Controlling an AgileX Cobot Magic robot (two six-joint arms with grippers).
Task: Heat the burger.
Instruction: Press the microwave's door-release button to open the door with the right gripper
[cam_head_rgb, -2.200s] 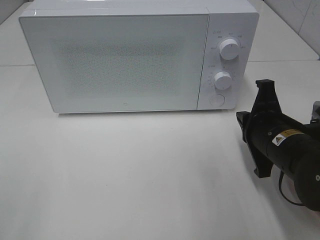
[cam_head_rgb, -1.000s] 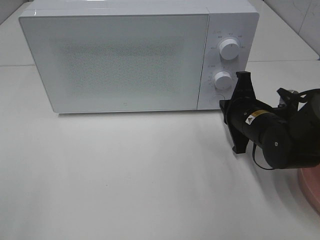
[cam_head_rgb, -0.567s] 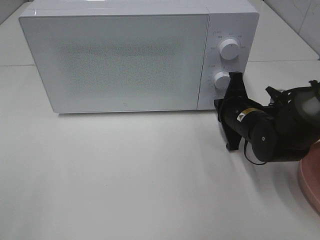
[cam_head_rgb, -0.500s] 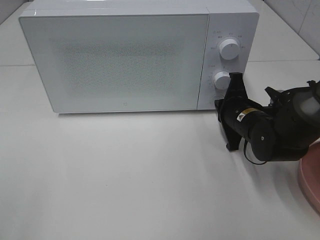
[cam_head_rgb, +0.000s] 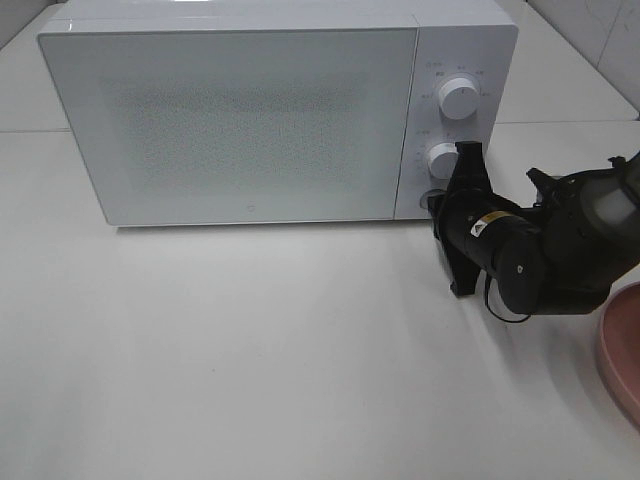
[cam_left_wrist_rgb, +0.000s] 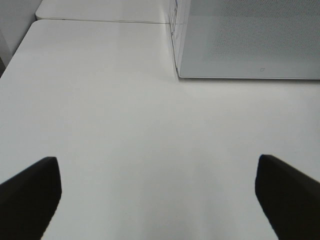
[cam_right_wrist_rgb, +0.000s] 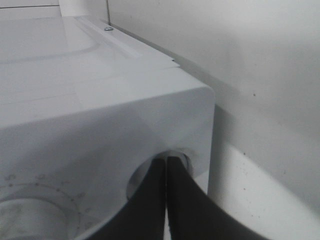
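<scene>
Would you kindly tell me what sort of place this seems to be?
Probably a mock kitchen counter in a lab: a white microwave stands on a white table, with a pink plate nearby.

Right gripper (cam_right_wrist_rgb: 166, 162) at the microwave's (cam_right_wrist_rgb: 100, 100) round button (cam_right_wrist_rgb: 189, 156).
Frame centre: black jaws pressed together, tips at the recessed button on the white control face; a tick-marked dial (cam_right_wrist_rgb: 22, 220) sits beside it.
</scene>
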